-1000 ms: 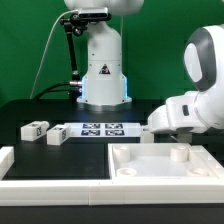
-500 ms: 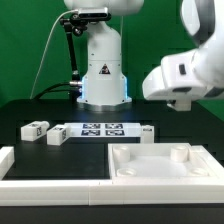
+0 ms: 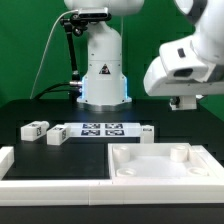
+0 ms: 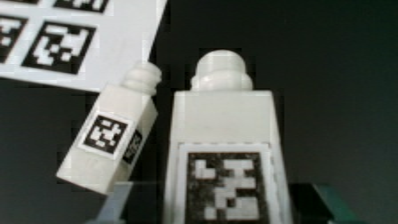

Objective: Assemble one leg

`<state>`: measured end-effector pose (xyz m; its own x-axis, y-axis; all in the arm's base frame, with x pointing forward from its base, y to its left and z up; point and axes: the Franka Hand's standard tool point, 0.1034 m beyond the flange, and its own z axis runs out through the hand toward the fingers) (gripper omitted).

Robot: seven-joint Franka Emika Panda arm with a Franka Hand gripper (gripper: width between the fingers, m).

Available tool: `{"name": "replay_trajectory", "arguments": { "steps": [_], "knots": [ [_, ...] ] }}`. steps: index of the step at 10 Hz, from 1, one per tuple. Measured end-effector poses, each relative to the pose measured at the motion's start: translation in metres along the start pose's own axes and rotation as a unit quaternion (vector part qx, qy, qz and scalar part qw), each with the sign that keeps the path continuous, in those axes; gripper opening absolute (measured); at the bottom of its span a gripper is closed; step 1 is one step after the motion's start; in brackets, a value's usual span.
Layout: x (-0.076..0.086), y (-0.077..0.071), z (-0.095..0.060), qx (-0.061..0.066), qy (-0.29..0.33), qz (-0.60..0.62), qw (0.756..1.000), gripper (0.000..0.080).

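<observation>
In the wrist view a white leg [image 4: 222, 140] with a black-and-white tag stands large between my gripper's [image 4: 228, 200] fingers [image 4: 134, 200], peg end pointing away; the gripper is shut on it. A second leg [image 4: 116, 135] lies on the dark table beside the marker board [image 4: 71, 40]. In the exterior view my gripper [image 3: 186, 101] hangs high above the table at the right, and the held leg shows under the hand. One leg [image 3: 147, 131] lies by the marker board's [image 3: 100, 129] right end. Two more legs [image 3: 35, 128] [image 3: 57, 134] lie at its left.
A large white tray-shaped part [image 3: 150, 172] with raised pegs lies in front at the exterior view's right. Another white part [image 3: 6, 160] lies at the front left edge. The robot base [image 3: 103, 70] stands behind the marker board.
My gripper has risen from table level beside the tray-shaped part to well above the table. The legs on the table have not moved.
</observation>
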<state>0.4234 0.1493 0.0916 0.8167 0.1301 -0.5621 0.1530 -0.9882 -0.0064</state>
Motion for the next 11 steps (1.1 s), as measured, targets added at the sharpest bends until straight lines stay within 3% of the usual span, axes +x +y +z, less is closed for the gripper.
{"name": "replay_trajectory", "arguments": {
  "steps": [1,2,4,5,7,8,9,10,11],
  "knots": [
    [0.011,0.005,-0.007,0.004,0.047,-0.019,0.999,0.029],
    [0.019,0.014,-0.026,0.008,0.096,-0.029,0.995,0.029],
    [0.027,0.026,-0.052,0.01,0.159,-0.045,0.986,0.029],
    [0.037,0.026,-0.057,0.01,0.222,-0.042,0.974,0.029],
    [0.032,0.029,-0.051,0.008,0.292,-0.041,0.955,0.029],
    [0.041,0.03,-0.057,0.006,0.344,-0.045,0.938,0.029],
    [0.045,0.041,-0.051,-0.005,0.391,-0.065,0.918,0.029],
    [0.05,0.054,-0.054,-0.012,0.39,-0.074,0.918,0.029],
    [0.06,0.06,-0.068,-0.014,0.396,-0.077,0.915,0.029]
  ]
}}
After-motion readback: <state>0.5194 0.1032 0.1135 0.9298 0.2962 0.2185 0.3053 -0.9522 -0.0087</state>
